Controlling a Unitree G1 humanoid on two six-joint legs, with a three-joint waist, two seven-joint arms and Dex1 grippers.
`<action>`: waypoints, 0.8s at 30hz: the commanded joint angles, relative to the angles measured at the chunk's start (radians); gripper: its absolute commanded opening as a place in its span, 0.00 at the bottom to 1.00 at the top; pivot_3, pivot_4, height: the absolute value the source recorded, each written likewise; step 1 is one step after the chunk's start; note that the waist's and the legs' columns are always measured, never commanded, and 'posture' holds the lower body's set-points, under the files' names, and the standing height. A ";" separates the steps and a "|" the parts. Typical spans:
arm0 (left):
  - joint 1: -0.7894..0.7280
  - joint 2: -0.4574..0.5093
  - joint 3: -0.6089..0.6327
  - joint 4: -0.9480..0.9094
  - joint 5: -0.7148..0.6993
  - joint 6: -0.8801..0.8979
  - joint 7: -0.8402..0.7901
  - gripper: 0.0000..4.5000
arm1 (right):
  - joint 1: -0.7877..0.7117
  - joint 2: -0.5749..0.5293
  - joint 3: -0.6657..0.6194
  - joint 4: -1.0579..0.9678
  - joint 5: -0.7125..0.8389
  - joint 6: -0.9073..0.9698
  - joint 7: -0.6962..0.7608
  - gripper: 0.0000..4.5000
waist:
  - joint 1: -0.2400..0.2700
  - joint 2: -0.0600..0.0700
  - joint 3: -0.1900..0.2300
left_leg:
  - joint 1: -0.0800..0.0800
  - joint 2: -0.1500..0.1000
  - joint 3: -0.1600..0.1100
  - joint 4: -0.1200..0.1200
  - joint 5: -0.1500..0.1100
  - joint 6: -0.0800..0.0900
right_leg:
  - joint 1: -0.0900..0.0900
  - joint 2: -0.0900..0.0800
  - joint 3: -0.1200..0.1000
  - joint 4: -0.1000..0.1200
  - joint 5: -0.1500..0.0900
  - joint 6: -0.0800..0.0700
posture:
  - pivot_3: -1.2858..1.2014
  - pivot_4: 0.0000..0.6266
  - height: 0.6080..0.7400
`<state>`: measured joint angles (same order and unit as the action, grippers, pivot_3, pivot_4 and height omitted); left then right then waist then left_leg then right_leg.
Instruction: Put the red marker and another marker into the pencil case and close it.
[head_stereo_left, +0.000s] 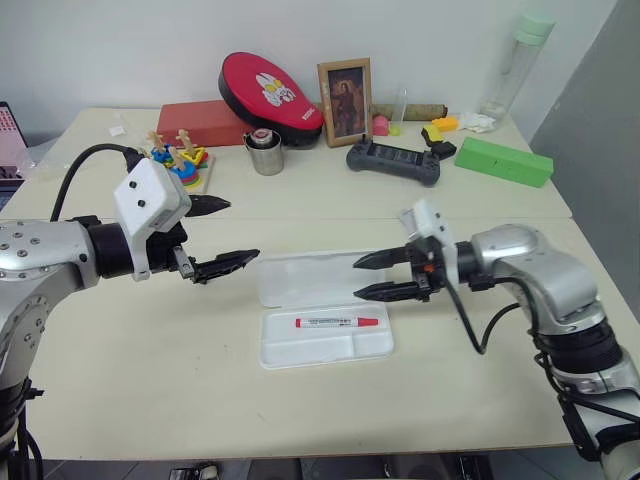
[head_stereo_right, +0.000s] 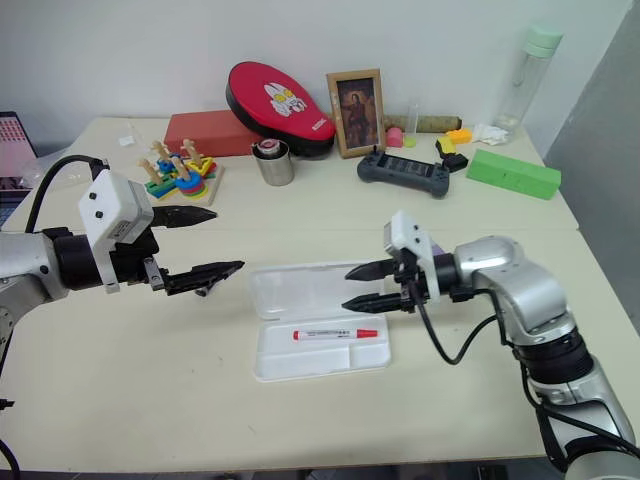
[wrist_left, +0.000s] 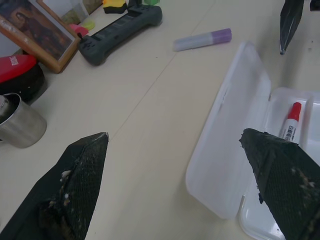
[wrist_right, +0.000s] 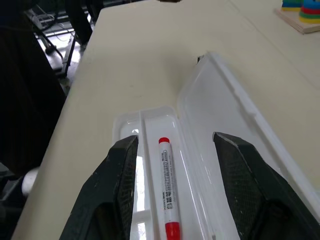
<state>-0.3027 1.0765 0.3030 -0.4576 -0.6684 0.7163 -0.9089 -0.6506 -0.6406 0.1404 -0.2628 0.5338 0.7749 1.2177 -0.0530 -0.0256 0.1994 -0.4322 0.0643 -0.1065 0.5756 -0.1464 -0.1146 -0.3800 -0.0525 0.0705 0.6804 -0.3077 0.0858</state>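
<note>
The white pencil case (head_stereo_left: 275, 355) lies open at the middle of the table, its clear lid (head_stereo_left: 305, 280) folded flat toward the far side. Inside the tray, in its far compartment, lies the red marker (head_stereo_left: 337, 322), also seen in the right wrist view (wrist_right: 167, 192). My right gripper (head_stereo_left: 357, 277) hovers open just above the case's right end, pointing left, with nothing between its fingers. My left gripper (head_stereo_left: 242, 230) hangs wide open and empty to the left of the lid. The lilac marker (wrist_left: 202, 40) lies on the table beyond the case.
Along the back of the table stand a stacking toy (head_stereo_left: 180, 165), a red box (head_stereo_left: 205, 122), a red oval pouch (head_stereo_left: 270, 90), a metal cup (head_stereo_left: 266, 153), a photo frame (head_stereo_left: 345, 100), a black controller (head_stereo_left: 393, 160), a green box (head_stereo_left: 503, 160) and a bottle (head_stereo_left: 520, 60).
</note>
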 joint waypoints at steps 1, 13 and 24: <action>-0.014 0.009 0.060 -0.047 -0.062 0.024 -0.012 1.00 | -0.077 -0.017 -0.124 0.013 0.089 0.039 -0.030 0.55 | 0.000 0.000 0.000 | 0.000 0.000 0.000 0.000 0.000 0.000 | 0.000 0.000 0.000 0.000 0.000 0.000 | 0.52 0.24 1.00; -0.390 -0.091 -0.317 0.052 0.099 0.030 0.038 1.00 | -0.201 0.059 -0.030 0.514 -0.271 -0.213 -0.333 0.55 | 0.004 -0.001 -0.001 | -0.001 -0.001 0.000 0.001 0.000 0.000 | 0.000 0.000 0.000 0.000 0.001 0.000 | 0.52 0.24 1.00; -0.516 -0.207 -0.365 0.117 0.158 0.060 0.066 1.00 | -0.259 0.143 -0.043 0.832 -0.387 -0.333 -0.448 0.55 | -0.012 0.000 0.000 | -0.001 -0.001 0.000 0.000 0.000 0.000 | -0.001 0.000 0.000 0.000 0.001 0.000 | 0.52 0.24 1.00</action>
<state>-0.8118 0.8571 -0.0833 -0.3276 -0.5244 0.7778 -0.8386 -0.8691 -0.5030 0.1221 0.5348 0.1609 0.4818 0.7923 -0.0647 -0.0254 0.1997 -0.4332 0.0637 -0.1064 0.5751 -0.1462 -0.1143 -0.3810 -0.0524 0.0705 0.6808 -0.3071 0.0860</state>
